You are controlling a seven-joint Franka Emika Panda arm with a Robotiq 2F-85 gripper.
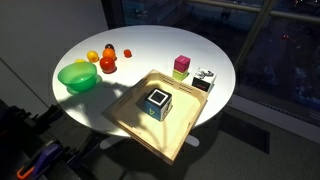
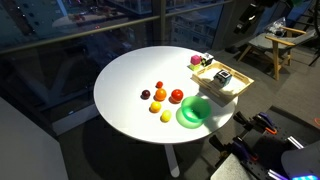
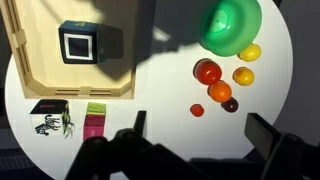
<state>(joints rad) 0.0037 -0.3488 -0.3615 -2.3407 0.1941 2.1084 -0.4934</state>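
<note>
**White table, open gripper above the toy fruit**

Wrist view, read left to right. At far left a wooden tray [image 3: 35,70] lies on the white table [image 3: 160,100]. A black-and-white cube [image 3: 78,43] sits inside it. Below the tray in the picture, outside its wall, stands a black patterned block [image 3: 50,118]. Just beside that block are a green block [image 3: 96,108] and a pink block [image 3: 93,127], close together.

Right of centre lies the toy fruit [image 3: 219,91], a loose cluster of red, orange and yellow pieces. Its small red piece [image 3: 197,110] is nearest the tool. The gripper [image 3: 200,138] hangs well above the table with its jaws spread fully apart and nothing between them. The cluster lies roughly in line with the gap. A green bowl [image 3: 232,25] stands at upper right, near the fruit but apart from it.

Judgement: the pieces are small, round and crowded. A good approach would single out one piece at the cluster's edge, centre the gap over it and descend vertically. The fingers should be kept off its neighbours, which would probably roll.
</note>
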